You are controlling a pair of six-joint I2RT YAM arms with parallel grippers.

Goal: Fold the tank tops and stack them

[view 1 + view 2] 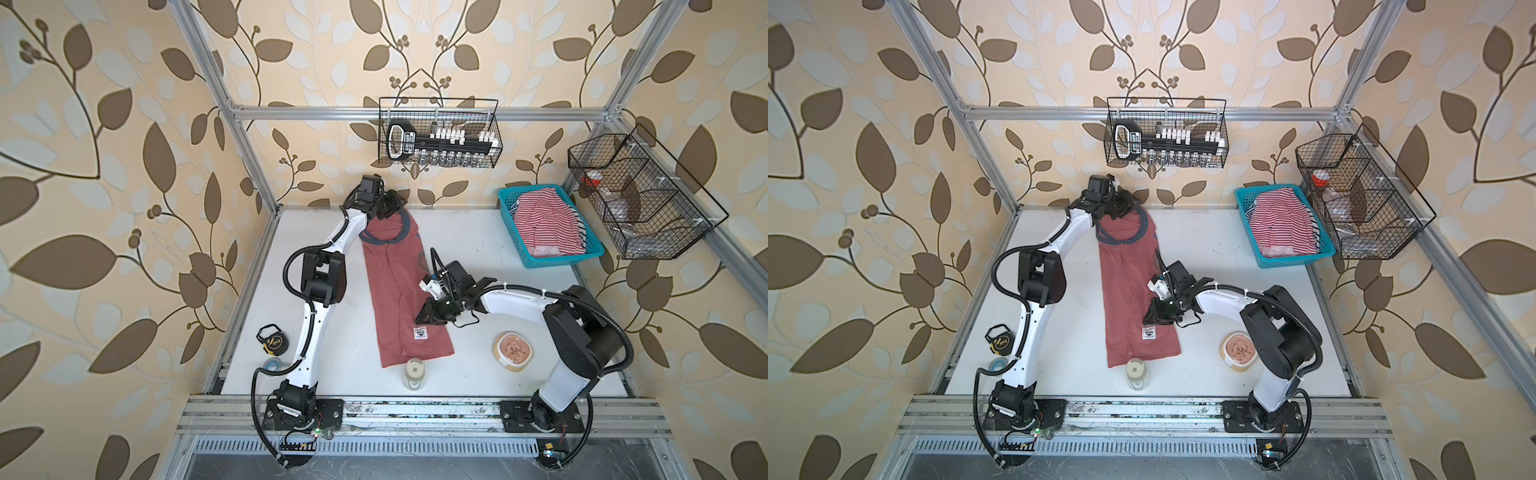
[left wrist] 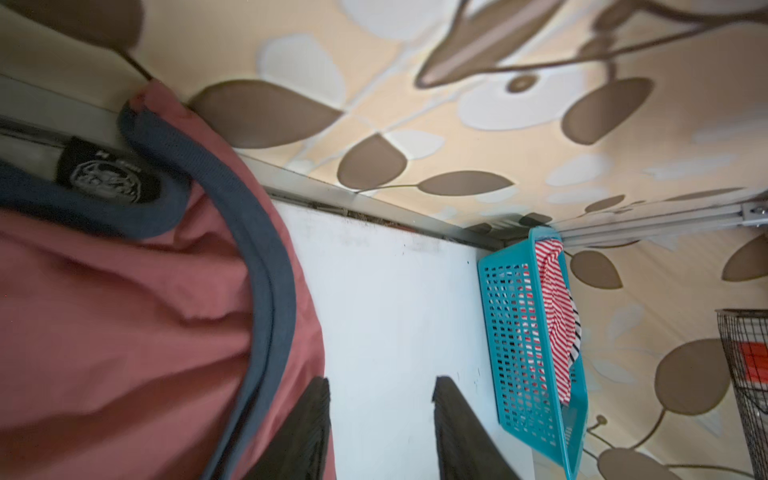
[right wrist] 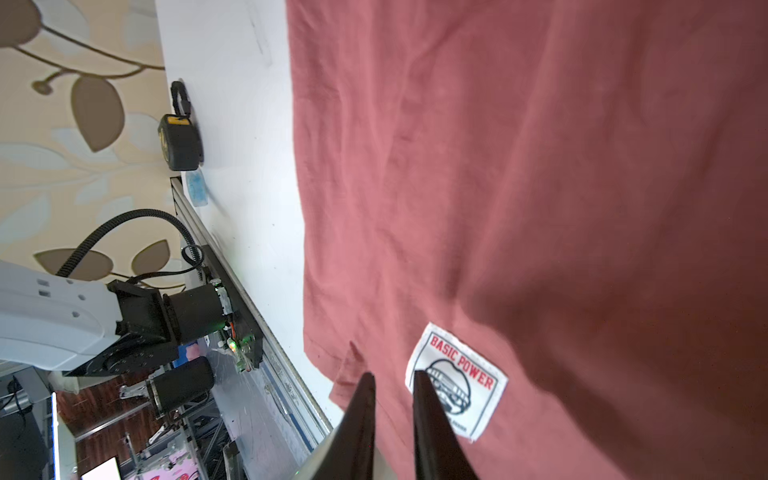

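1. Step in hand: the red top (image 1: 399, 282) lies mid-table (image 1: 478, 249), already folded lengthwise into a narrow strip. Its neck points to the back wall and its hem to the front. I judge the crosswise fold to be the step not yet done.
2. The left fingers (image 2: 303, 432) are spread and pinch nothing. Bare table shows between them, just beside the dark neck trim (image 2: 266, 257) at the far end of the strip.
3. The right fingers (image 3: 359, 419) stand slightly apart with a narrow gap and nothing in it. They are over the hem end, beside the white label (image 3: 455, 380).
4. Next move, as I judge it: one end of the strip has to go over the other.
   - That calls for a pinch through all layers at an end, so the lengthwise fold does not fall open.
   - The limp cloth should be carried low and laid down evenly.
5. The striped top (image 1: 544, 226) sits crumpled in the blue basket (image 1: 557, 259) at the back right corner of the table. It is not yet folded, so stacking must wait.
6. Count:
   - two tank tops, one red and one striped
   - two sets of fingers
   - one blue basket
   - two wire racks on the frame, one at the back (image 1: 438, 133) and one at the right (image 1: 640, 195)
   - one tape measure (image 1: 273, 340)
   - one tape roll (image 1: 272, 365)
   - one jar (image 1: 414, 372)
   - one bowl (image 1: 513, 348)
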